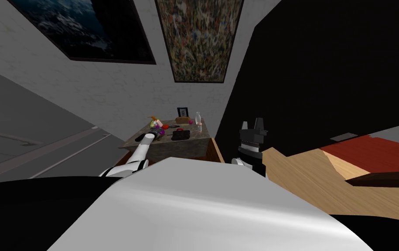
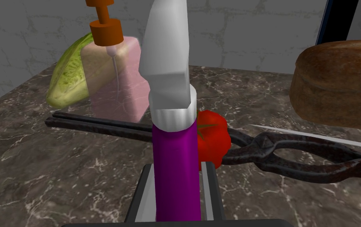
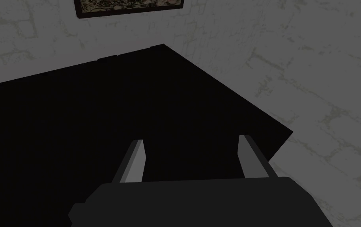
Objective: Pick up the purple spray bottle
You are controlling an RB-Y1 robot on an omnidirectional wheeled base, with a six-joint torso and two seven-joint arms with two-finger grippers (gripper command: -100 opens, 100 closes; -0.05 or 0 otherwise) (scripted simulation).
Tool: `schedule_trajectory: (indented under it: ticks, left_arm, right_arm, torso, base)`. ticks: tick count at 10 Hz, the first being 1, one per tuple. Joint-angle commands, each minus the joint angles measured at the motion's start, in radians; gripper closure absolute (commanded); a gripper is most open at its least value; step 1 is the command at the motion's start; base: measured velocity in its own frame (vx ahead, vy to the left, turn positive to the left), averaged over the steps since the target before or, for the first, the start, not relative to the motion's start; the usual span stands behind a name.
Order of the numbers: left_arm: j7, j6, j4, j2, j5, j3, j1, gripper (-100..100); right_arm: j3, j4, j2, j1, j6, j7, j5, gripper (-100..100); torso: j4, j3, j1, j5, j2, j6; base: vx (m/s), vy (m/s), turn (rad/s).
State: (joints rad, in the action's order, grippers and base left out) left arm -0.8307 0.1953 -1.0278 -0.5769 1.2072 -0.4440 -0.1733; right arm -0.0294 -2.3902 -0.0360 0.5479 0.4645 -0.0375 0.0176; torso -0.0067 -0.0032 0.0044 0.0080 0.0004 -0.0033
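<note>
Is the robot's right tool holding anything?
No, the right tool stands open, its two fingers wide apart with nothing between them.

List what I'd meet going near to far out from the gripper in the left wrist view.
First the purple spray bottle → red tomato → pink pump dispenser → green leafy vegetable → wall. The dark tongs are left out.
</note>
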Motion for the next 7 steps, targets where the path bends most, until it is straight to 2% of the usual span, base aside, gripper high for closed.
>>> schedule_trajectory:
  ticks: [1,2,4,5,6,7]
  left_arm:
    - [-0.001,0.002,-0.01,0.004,-0.005,-0.008,0.036,100]
    - [-0.008,0.007,-0.051,0.007,0.017,-0.045,0.064,100]
    - [-0.008,0.007,-0.068,0.007,0.017,-0.045,0.116,100]
    - [-0.015,0.012,-0.125,0.011,0.039,-0.082,0.16,100]
    - [-0.015,0.012,-0.125,0.011,0.039,-0.082,0.19,100]
    - [-0.015,0.012,-0.125,0.011,0.039,-0.082,0.197,100]
  right_arm:
    - [0.0,0.0,0.0,0.0,0.0,0.0,0.0,0]
    - [0.0,0.0,0.0,0.0,0.0,0.0,0.0,0]
    - [0.0,0.0,0.0,0.0,0.0,0.0,0.0,0]
    - [0.0,0.0,0.0,0.0,0.0,0.0,0.0,0]
    - [0.0,0.0,0.0,0.0,0.0,0.0,0.0,0]
    - [0.0,0.0,0.0,0.0,0.0,0.0,0.0,0]
  torso:
    - [0.0,0.0,0.0,0.0,0.0,0.0]
    - [-0.002,-0.001,0.002,0.003,0.001,-0.003]
    - [-0.002,-0.001,0.004,0.003,0.001,-0.003]
    - [-0.004,-0.001,0.005,0.006,0.003,-0.005]
    - [-0.004,-0.001,0.005,0.007,0.003,-0.004]
    - [-0.005,-0.001,0.006,0.007,0.002,-0.005]
  base:
    - [0.021,-0.003,0.002]
    - [0.032,-0.017,-0.159]
    - [0.023,-0.007,-0.064]
    - [0.026,-0.012,-0.173]
    - [0.029,-0.011,-0.141]
    - [0.018,-0.003,-0.004]
